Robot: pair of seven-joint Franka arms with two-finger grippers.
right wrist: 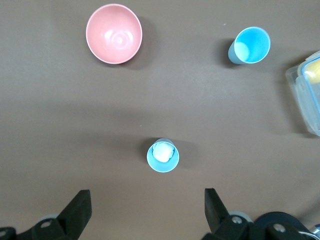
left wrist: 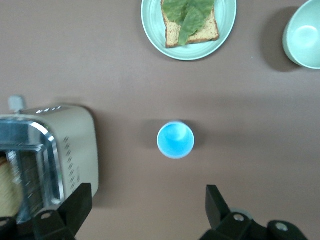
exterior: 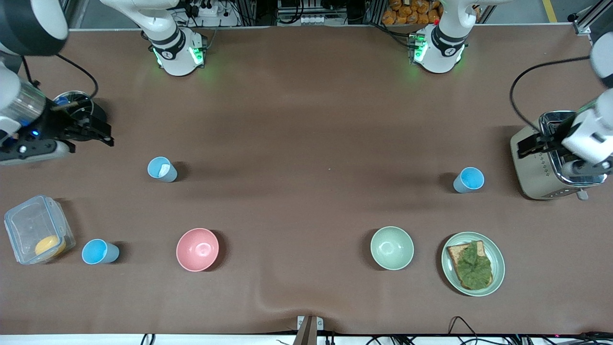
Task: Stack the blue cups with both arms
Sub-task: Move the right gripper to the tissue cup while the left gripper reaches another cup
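Observation:
Three blue cups stand upright on the brown table. One with a white patch inside [exterior: 162, 169] stands toward the right arm's end and shows in the right wrist view [right wrist: 163, 155]. A second [exterior: 99, 252] stands nearer the front camera, beside a clear box, and also shows in that view [right wrist: 250, 45]. The third [exterior: 469, 179] stands beside the toaster and shows in the left wrist view [left wrist: 175, 139]. My right gripper [exterior: 106, 135] is open and empty, up over the table at the right arm's end. My left gripper [exterior: 526, 145] is open and empty, over the toaster's edge.
A toaster [exterior: 546, 160] stands at the left arm's end. A pink bowl [exterior: 197, 249], a pale green bowl [exterior: 391, 247] and a plate [exterior: 498, 268] with toast and lettuce lie nearer the front camera. A clear lidded box [exterior: 28, 225] and a round metal dish [exterior: 72, 99] are at the right arm's end.

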